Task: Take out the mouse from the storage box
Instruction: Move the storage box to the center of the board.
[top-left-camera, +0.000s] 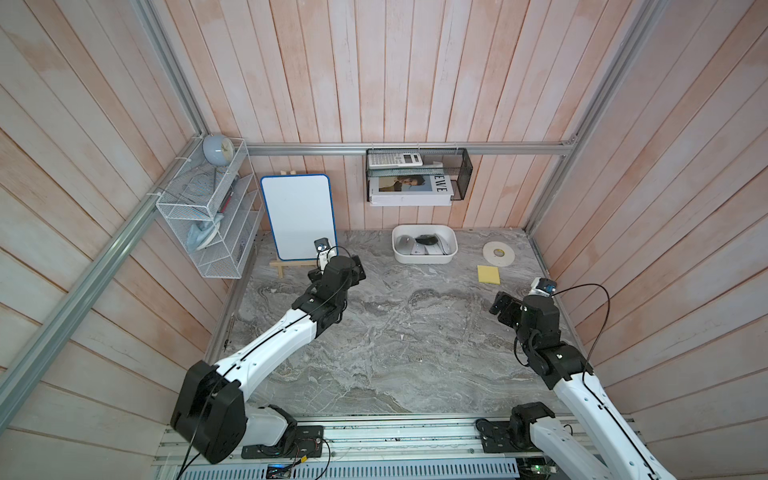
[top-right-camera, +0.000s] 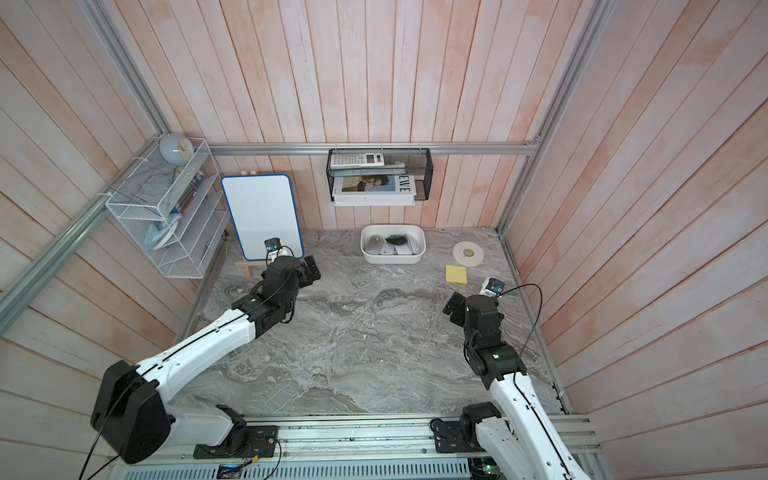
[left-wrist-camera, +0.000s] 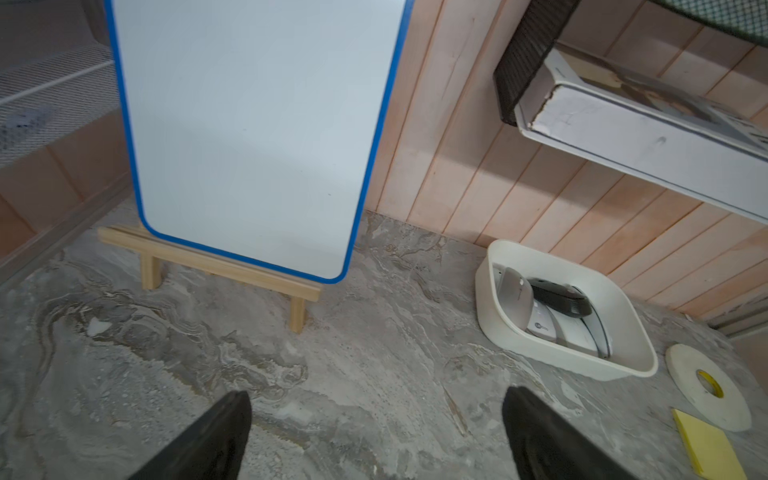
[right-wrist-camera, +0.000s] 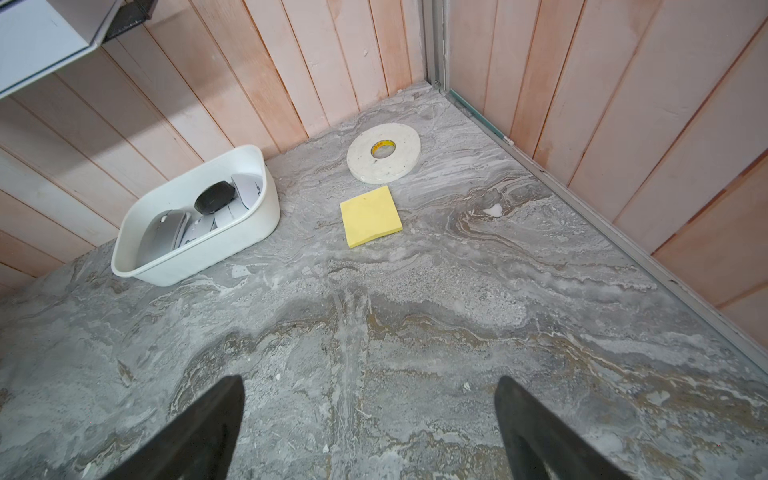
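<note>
Right wrist view, says A: box (right-wrist-camera: 208, 259) holding a black mouse (right-wrist-camera: 214, 197) on top of paler mice (right-wrist-camera: 162, 232), with tape (right-wrist-camera: 384, 156) and notes (right-wrist-camera: 370, 216) beside it.

B: The left wrist view adds the whiteboard (left-wrist-camera: 253, 137), but cuts the notes off.

A: In both top views the box sits at 12 o'clock on the table (top-left-camera: 395, 332), against the back wall.

B: Grippers?

A: Left gripper (left-wrist-camera: 376, 392) and right gripper (right-wrist-camera: 370, 382) are both spread wide and hold nothing. Both are well apart from the box.

B: How many pale mice?

A: Can't tell. The black mouse and the box's near wall hide them.
</note>
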